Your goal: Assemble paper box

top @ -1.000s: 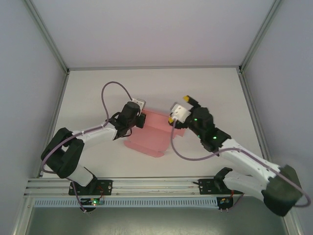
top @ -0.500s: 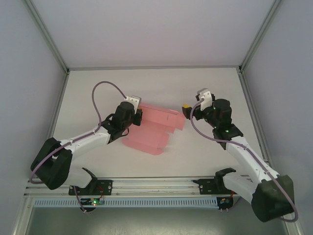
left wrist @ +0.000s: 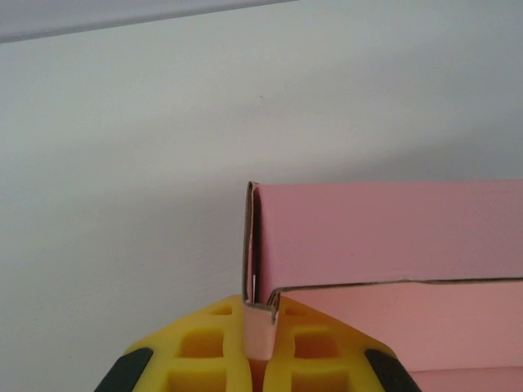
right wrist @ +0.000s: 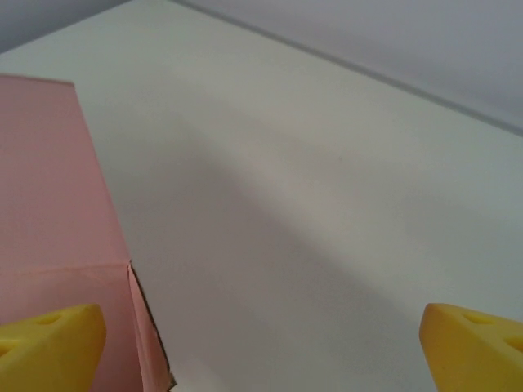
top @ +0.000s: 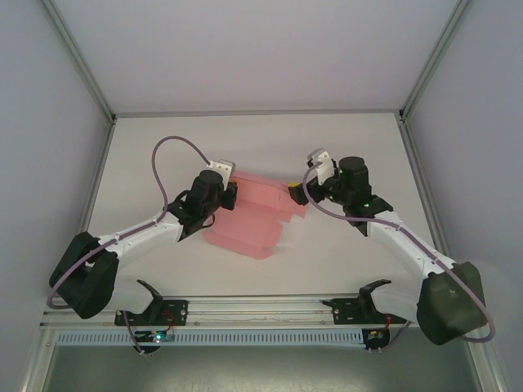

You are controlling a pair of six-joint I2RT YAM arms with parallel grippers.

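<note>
The paper box is lying at the centre of the top view, long axis running roughly left to right, one wall raised. Its left corner flap is being clamped by the left gripper. The right gripper is being held wide apart at the right end. That wall should be squared gently while the left pinch is being held firm.
</note>
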